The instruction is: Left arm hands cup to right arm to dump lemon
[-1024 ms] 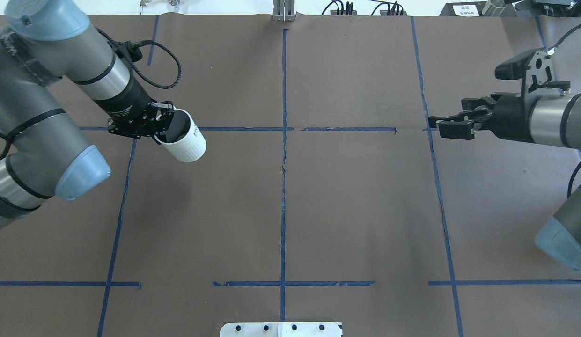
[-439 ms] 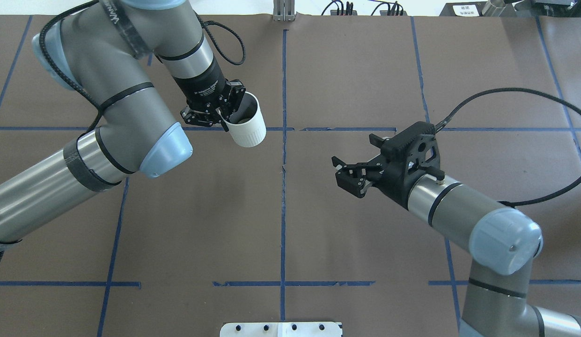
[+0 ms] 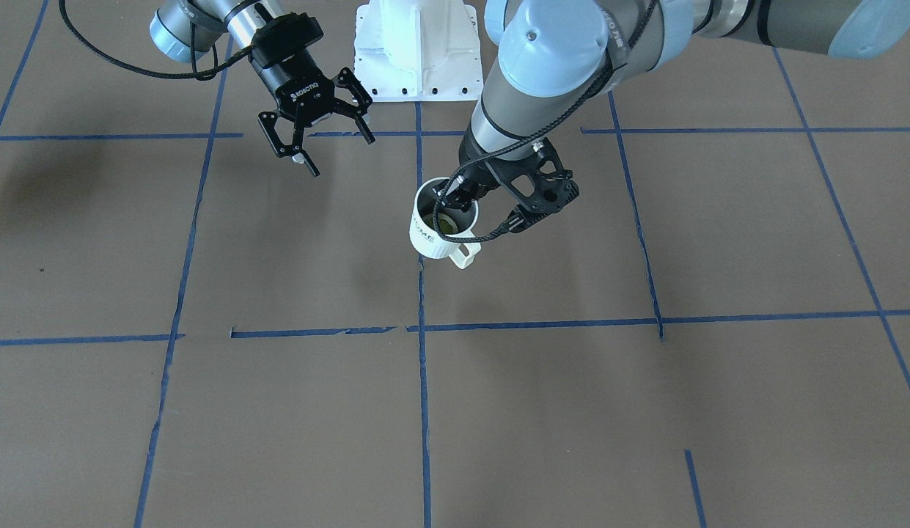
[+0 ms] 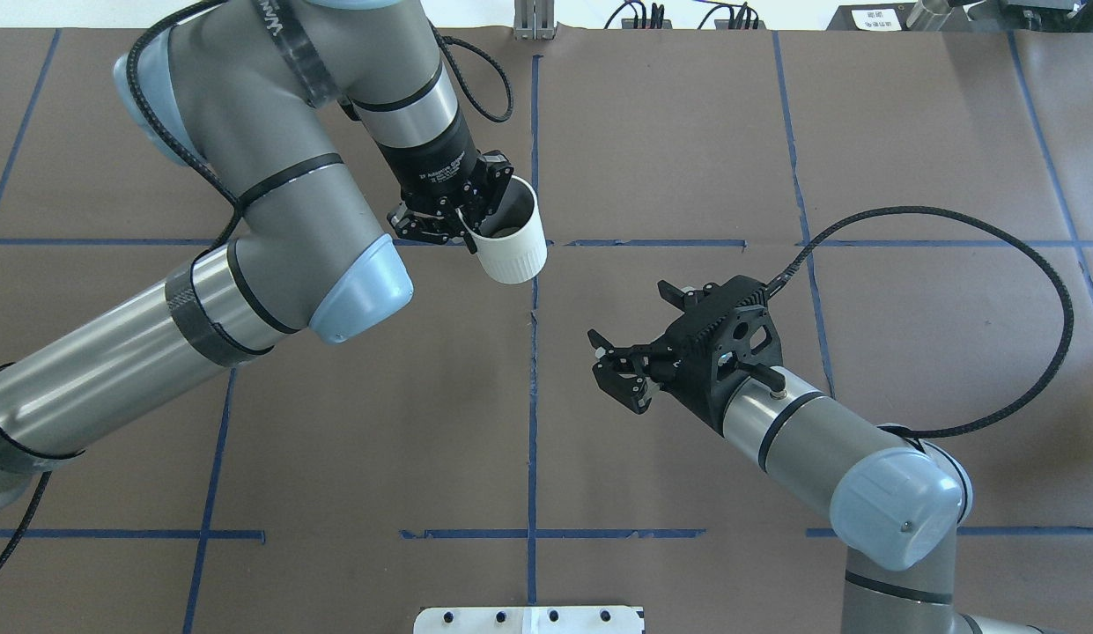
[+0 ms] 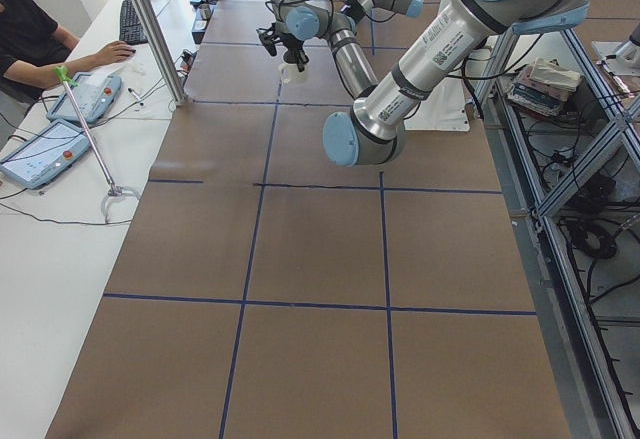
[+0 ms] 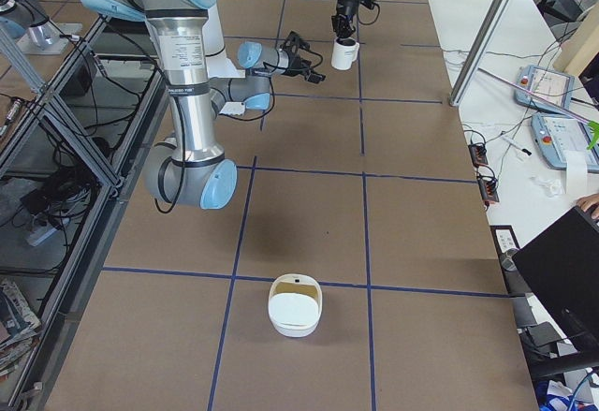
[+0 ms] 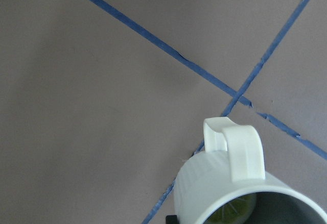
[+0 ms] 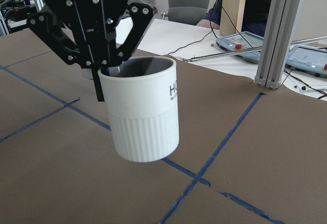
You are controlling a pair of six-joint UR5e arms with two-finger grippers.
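Observation:
My left gripper [image 4: 469,231] is shut on the rim of the white ribbed cup [image 4: 513,238] and holds it upright above the table's central tape line. In the front view the cup [image 3: 434,236] shows its cream handle and the dull-yellow lemon [image 3: 446,220] inside, below the left gripper [image 3: 453,202]. The left wrist view shows the cup [image 7: 214,183] and the lemon [image 7: 232,214]. My right gripper [image 4: 618,368] is open and empty, a short way right of the cup and pointing at it; it also shows in the front view [image 3: 315,150]. The right wrist view faces the cup [image 8: 145,114].
Blue tape lines [image 4: 533,396] grid the brown table. A white bowl [image 6: 295,305] sits near the table's right end. The white robot base [image 3: 418,51] stands at the table's near side. An operator [image 5: 30,29] sits at a side desk with tablets.
My left arm has carried the cup right, toward the table's centre. My right arm has swung in from the right edge toward the cup, its gripper still open.

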